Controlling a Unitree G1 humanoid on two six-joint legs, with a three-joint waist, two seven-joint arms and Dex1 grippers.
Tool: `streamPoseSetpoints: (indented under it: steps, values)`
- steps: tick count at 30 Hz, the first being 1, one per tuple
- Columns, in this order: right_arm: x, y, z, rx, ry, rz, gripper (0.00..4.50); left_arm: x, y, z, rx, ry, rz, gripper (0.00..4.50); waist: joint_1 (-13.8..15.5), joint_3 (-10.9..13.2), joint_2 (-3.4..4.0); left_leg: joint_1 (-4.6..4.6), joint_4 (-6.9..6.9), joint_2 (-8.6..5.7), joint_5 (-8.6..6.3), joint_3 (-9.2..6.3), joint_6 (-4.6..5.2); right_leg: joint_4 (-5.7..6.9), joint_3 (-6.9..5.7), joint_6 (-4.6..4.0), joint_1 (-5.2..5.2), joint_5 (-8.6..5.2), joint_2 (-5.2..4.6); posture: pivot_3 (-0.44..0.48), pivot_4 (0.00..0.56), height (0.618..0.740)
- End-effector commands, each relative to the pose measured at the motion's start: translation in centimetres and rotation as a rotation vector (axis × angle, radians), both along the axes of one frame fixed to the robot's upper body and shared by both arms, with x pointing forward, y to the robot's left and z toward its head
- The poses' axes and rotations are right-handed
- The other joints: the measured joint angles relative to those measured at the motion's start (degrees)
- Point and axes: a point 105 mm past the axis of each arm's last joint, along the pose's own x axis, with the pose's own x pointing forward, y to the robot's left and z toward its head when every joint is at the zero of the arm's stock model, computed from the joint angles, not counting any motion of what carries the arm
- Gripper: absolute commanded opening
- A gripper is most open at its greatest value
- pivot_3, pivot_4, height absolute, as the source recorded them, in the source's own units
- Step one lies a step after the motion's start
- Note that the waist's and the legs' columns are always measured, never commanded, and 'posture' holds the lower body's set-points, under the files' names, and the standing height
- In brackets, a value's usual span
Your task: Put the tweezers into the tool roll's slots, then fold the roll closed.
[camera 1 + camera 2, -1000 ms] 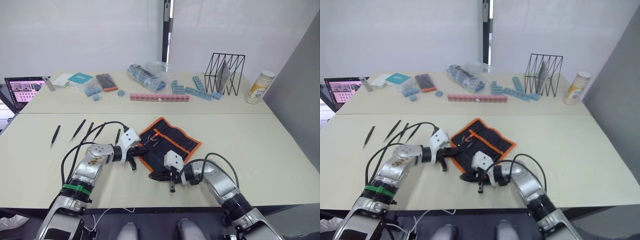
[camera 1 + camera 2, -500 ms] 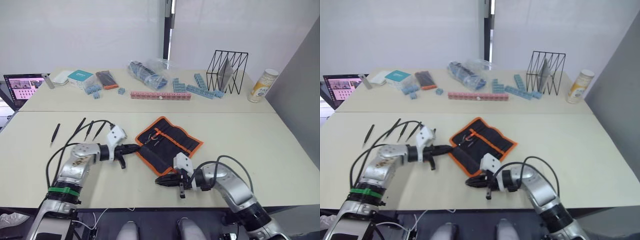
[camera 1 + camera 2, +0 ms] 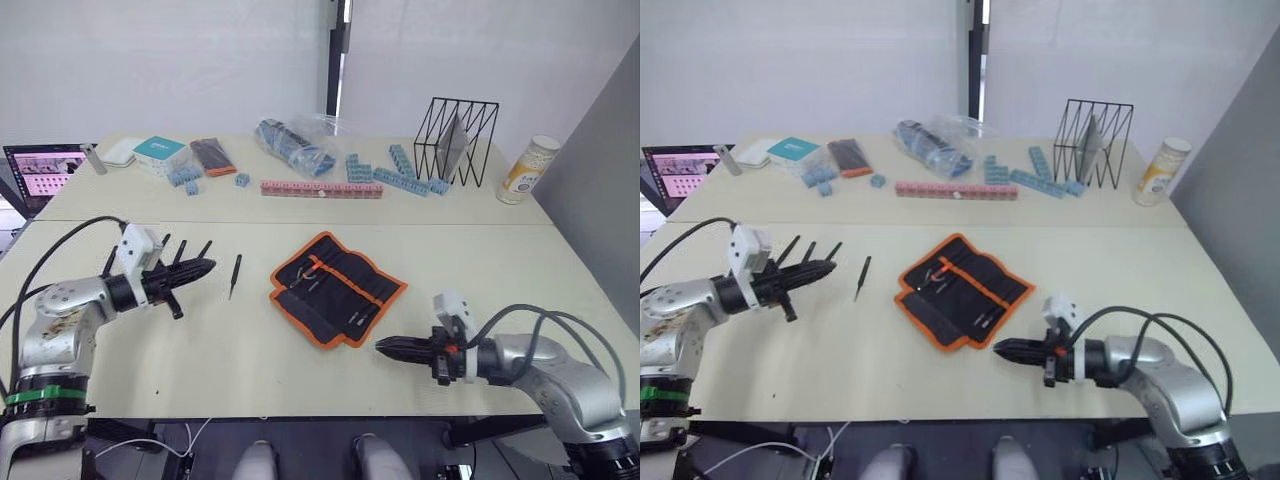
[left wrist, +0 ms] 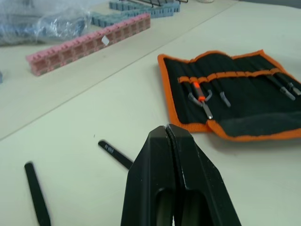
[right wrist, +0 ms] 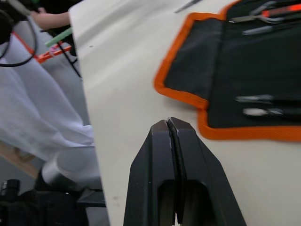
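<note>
Hovering over the table [image 3: 560, 270], my left gripper [image 3: 205, 267] was pinched shut on nothing, its tips pointing toward the roll [image 3: 338, 287] from well to its left. My right gripper [image 3: 384, 346] was likewise closed and empty, just off the roll's near right edge, tips aimed left. The roll lay unfolded and flat between them, orange trim all round, with a few tools already tucked in its slots [image 4: 244, 87], including one with an orange handle [image 4: 198, 91]. One of the tweezers [image 3: 234, 274] lay loose between my left gripper and the roll, touching neither. More tweezers [image 3: 788, 249] lay in a row just behind my left gripper, partly hidden by it, so I could not count them. Pink blocks [image 3: 320, 190] sat in a line on the far table.
</note>
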Motion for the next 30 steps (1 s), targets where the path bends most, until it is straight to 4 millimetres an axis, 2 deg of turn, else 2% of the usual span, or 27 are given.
streamPoseSetpoints:
  steps: [1,2,4,7,9,12,16,18,25,29,30]
  values:
    - [2.2,-5.1,1.0,-0.086,-0.159,-0.234,0.0,-1.2,5.4,1.4,-0.006,-0.06,0.19,0.04,-0.04,0.03,-0.05,0.01,0.0,0.0,0.0,0.04,0.0,-0.01,0.02,0.0,-0.01,0.0,0.0,0.0,0.15,0.737]
    - [2.6,-6.5,0.8,-0.09,-0.155,-0.294,0.0,-1.7,6.7,1.0,-0.003,-0.049,0.241,0.04,-0.11,0.03,-0.05,0.01,0.0,0.01,0.0,0.07,0.0,-0.02,0.04,0.0,-0.04,0.0,-0.01,0.0,0.15,0.737]
    - [3.3,-9.4,0.6,-0.081,-0.14,-0.425,0.0,-3.0,8.9,0.3,-0.007,-0.03,0.32,0.57,-0.06,0.04,-0.05,0.02,-0.01,0.02,-0.01,0.14,-0.01,-0.04,0.08,-0.01,-0.06,0.0,-0.03,0.0,0.15,0.737]
    - [3.4,-12.1,-0.2,-0.126,-0.142,-0.51,0.84,-4.8,11.4,-0.5,-0.016,-0.012,0.419,1.48,0.05,0.06,-0.06,0.02,-0.02,0.02,-0.01,0.22,-0.02,-0.07,0.13,-0.02,-0.09,-0.01,-0.04,0.0,0.15,0.737]
    - [3.4,-13.3,-0.9,-0.153,-0.145,-0.531,1.59,-6.1,13.0,-1.3,-0.008,-0.001,0.489,2.14,0.07,0.06,-0.08,0.02,-0.02,0.02,-0.02,0.23,-0.03,-0.08,0.14,-0.03,-0.12,-0.02,-0.05,0.0,0.15,0.737]
    - [3.6,-14.8,-1.3,-0.169,-0.154,-0.571,2.54,-7.5,14.1,-2.0,0.006,0.007,0.541,3.11,0.06,0.07,-0.09,0.02,-0.02,0.06,-0.27,0.29,-0.44,-0.09,0.16,-0.06,-0.15,-0.03,-0.05,0.0,0.15,0.737]
    - [4.0,-16.5,-1.6,-0.186,-0.163,-0.615,3.87,-8.7,15.1,-2.5,0.003,0.004,0.594,4.42,0.02,0.08,-0.09,0.02,0.01,0.06,-0.31,0.35,-0.51,-0.09,0.21,-0.06,-0.18,-0.04,-0.05,0.0,0.15,0.737]
    - [4.1,-16.9,-1.7,-0.184,-0.164,-0.622,4.47,-8.8,15.3,-2.6,-0.007,-0.002,0.613,4.5,0.01,0.08,-0.09,0.05,0.02,0.06,-0.32,0.4,-0.52,-0.09,0.25,-0.07,-0.18,-0.04,-0.05,0.0,0.15,0.737]
    - [5.2,-16.9,-1.2,-0.17,-0.186,-0.614,4.47,-8.6,14.9,-2.0,-0.022,-0.025,0.614,4.5,-0.13,0.08,-0.09,0.09,0.02,0.06,-0.32,0.47,-0.52,-0.09,0.32,-0.07,-0.18,-0.04,-0.04,0.0,0.15,0.737]
    - [6.7,-15.5,0.3,-0.2,-0.28,-0.579,4.47,-9.1,14.5,-2.7,0.003,-0.012,0.614,4.5,-0.67,0.08,-0.09,0.14,-0.01,0.06,-0.32,0.53,-0.51,-0.08,0.39,-0.06,-0.17,-0.04,-0.03,0.0,0.15,0.737]
    - [6.9,-14.5,0.6,-0.229,-0.301,-0.527,4.47,-9.3,14.4,-3.0,-0.01,0.004,0.622,4.5,-0.8,0.08,-0.09,0.14,-0.02,0.06,-0.32,0.53,-0.51,-0.06,0.41,-0.06,-0.17,-0.04,-0.03,0.0,0.15,0.737]
